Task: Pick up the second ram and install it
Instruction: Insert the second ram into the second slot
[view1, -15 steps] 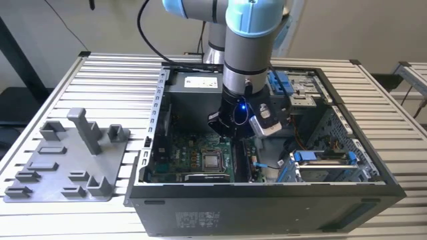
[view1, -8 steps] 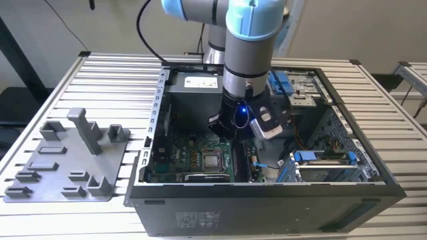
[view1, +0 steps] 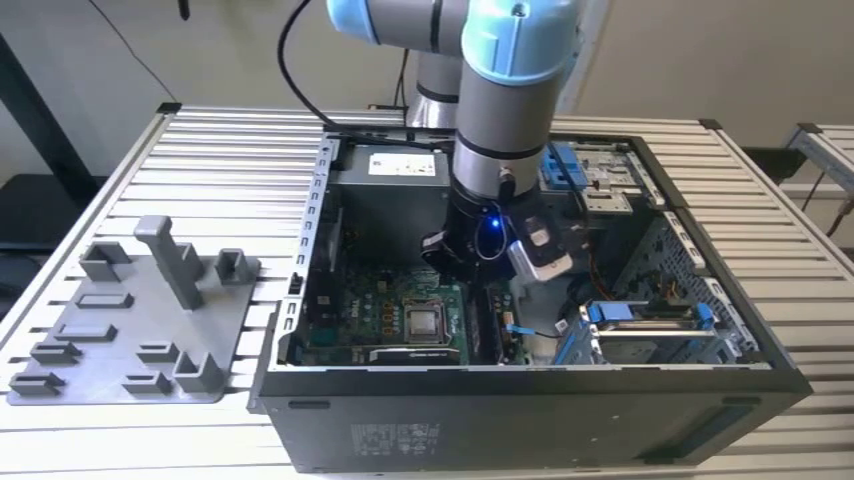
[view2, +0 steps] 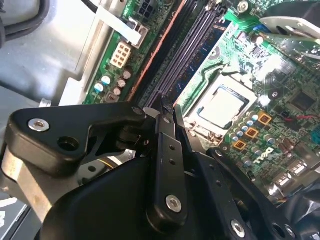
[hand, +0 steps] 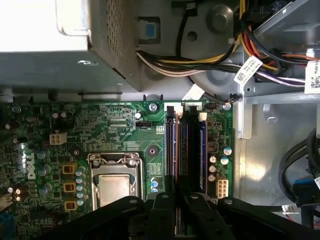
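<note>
My gripper (view1: 462, 268) is low inside the open computer case (view1: 747, 345), over the motherboard (hand: 110, 130) beside the processor socket (hand: 114, 185). In both wrist views its two black fingers (view2: 167, 145) stand almost together, with the gripper (hand: 179, 199) directly over the long memory slots (view2: 175, 70). The second ram (hand: 178, 160) shows as a slim dark strip seen edge-on, running out from between the fingertips along a slot. My gripper (view2: 172, 107) is shut on it. How deep the strip sits in the slot is hidden. Another dark board (hand: 194, 150) stands in the neighbouring slot.
A grey plastic tray (view1: 127, 330) with upright blocks lies on the slatted table at the exterior view's left. Inside the case are the power supply (hand: 60, 45), bundled cables (hand: 210, 70), a blue drive bracket (view1: 641, 315) and a hanging white tag (view1: 541, 255).
</note>
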